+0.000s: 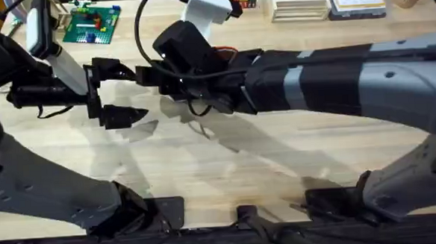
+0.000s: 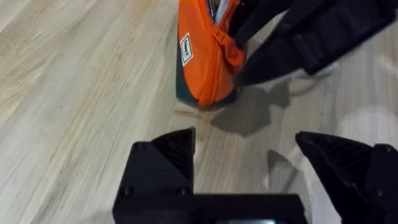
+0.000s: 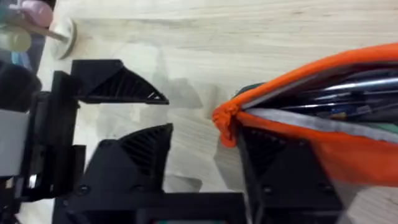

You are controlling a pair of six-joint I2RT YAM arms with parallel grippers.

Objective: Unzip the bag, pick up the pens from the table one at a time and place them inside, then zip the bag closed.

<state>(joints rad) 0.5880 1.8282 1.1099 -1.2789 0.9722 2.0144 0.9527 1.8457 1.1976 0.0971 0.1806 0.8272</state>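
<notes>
Grain of the pale wooden table (image 1: 228,174) is running under both arms, with no pen lying on the bare boards in the overhead view. At the left, the left gripper (image 1: 119,93) is hovering above the tabletop with its two black fingers (image 2: 168,149) spread wide, holding nothing; the left wrist view is showing bare wood between them. Just beyond those fingers the orange bag (image 2: 208,53) is standing on its dark underside, a small white label on its side, one end pointing toward the left gripper. To the right, the right gripper (image 3: 205,155) is reaching across the middle of the table and is meeting the bag at its near end. One of its fingers (image 3: 283,165) is pressing against the orange fabric just below the bunched zipper end, while the other is standing apart from it, so the jaws are parted around that end rather than clenched. The zipper mouth is gaping, and slim dark and silvery pens (image 3: 348,93) are lying inside.
</notes>
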